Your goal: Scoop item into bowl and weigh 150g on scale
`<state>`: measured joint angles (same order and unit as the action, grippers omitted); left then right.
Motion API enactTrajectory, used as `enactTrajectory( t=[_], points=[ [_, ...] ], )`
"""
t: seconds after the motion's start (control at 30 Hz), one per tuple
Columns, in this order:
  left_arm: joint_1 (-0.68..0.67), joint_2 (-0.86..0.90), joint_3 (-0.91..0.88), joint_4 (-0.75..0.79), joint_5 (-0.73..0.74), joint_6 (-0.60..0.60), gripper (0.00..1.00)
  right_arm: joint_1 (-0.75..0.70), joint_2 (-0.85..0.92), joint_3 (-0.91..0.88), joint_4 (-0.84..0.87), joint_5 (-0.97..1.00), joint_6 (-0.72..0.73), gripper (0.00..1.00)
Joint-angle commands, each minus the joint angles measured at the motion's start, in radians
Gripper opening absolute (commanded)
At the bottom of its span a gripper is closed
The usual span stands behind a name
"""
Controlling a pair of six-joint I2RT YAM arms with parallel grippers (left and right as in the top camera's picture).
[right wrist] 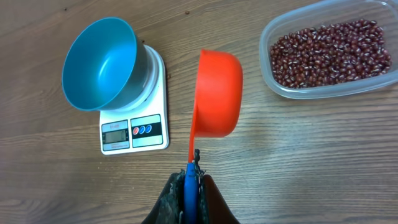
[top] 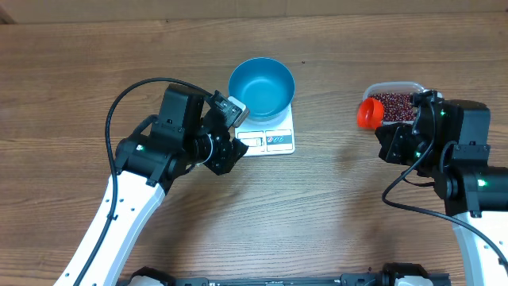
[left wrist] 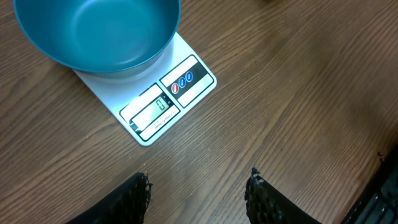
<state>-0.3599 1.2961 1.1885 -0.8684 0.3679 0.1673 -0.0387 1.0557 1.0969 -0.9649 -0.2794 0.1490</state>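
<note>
a: how far along are we?

b: barely started, i'd say. the bowl (top: 262,86) sits on the scale (top: 270,141), towards its back, with the front strip of buttons left uncovered. the bowl's blue inside is bare, not a bean in it. the display (left wrist: 155,107) reads what looks like a lone zero.

a: and the beans?

b: all the beans (right wrist: 329,51) that show are heaped in the clear tub (right wrist: 373,87), off to the right of the scale on the table (top: 333,214). so the scooping, the pouring and the creeping up to the target weight are all left to do.

a: what about the grippers?

b: the right gripper (right wrist: 189,177) has its jaws pinched together on the blue handle (right wrist: 189,193) of the orange scoop (right wrist: 217,93). the scoop hangs at the tub's near edge, between tub and scale. (its cup is turned away from the wrist camera, so i can't tell whether anything is in it.)

a: and the left one?

b: the left gripper (left wrist: 198,180) hovers just in front of the scale, jaws apart at a middling width. there's only bare wood between them, and it holds and touches nothing.
</note>
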Motion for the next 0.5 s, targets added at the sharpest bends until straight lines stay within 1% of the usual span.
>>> enactTrajectory(
  t=[0.0,0.4,0.47],
  points=[
    [0.002,-0.011,0.023,0.001,0.018,0.009,0.54,-0.002,-0.007,0.023,0.009,-0.013,-0.016,0.04],
    [0.0,-0.011,0.023,-0.023,0.017,0.009,0.59,-0.002,-0.007,0.023,0.005,-0.013,-0.021,0.04],
    [0.0,-0.011,0.023,-0.033,0.018,0.009,0.62,-0.002,-0.007,0.023,0.008,-0.013,-0.021,0.04]
  ],
)
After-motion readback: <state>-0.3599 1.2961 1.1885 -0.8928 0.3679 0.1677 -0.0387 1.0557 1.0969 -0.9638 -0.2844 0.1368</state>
